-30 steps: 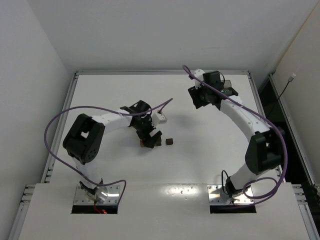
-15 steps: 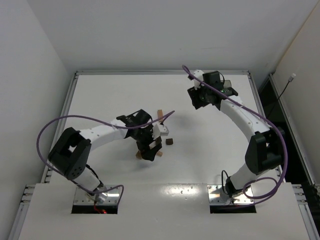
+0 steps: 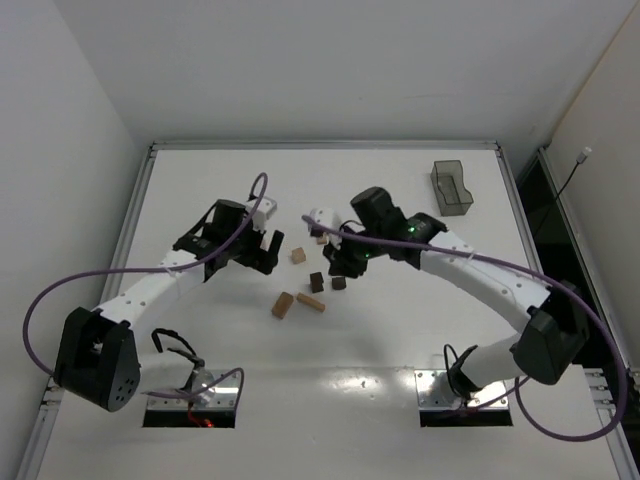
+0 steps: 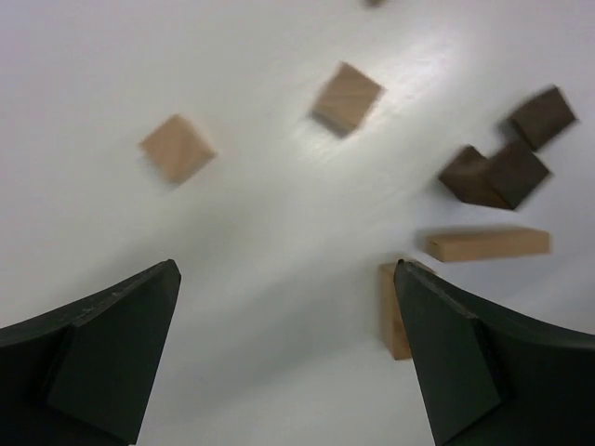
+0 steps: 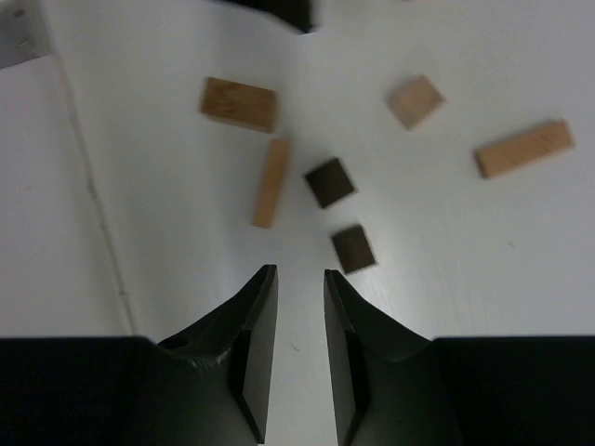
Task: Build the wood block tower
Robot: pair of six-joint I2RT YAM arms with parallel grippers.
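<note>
The wooden blocks (image 3: 298, 255) lie loose and flat on the white table (image 3: 200, 170), scattered around its middle between the two arms, except for one dark brown cube resting on another. That pair and a third dark brown cube (image 3: 316, 282) sit near each other, a small gap between them. Just toward the arm bases from them, a tan plank (image 3: 311, 302) and a stubbier tan block (image 3: 283, 304) lie close together at an angle. A paler block lies farther back, and a second plank (image 3: 322, 238) shows beside the right arm's wrist. The left gripper (image 3: 268, 243) hangs at the left edge of the scatter. Its jaws are spread wide, and only bare table and stray blocks show between them in its own wrist camera. The right gripper (image 3: 340, 262) hangs over the right side of the scatter, just beside the dark cubes. Its jaws are drawn close, leaving a slim gap with nothing in it. In its wrist view the nearer cube lies a little beyond the fingertips (image 5: 263, 297), untouched. A dark translucent tray (image 3: 440, 180) sits at the far right of the table, well apart from the blocks.
</note>
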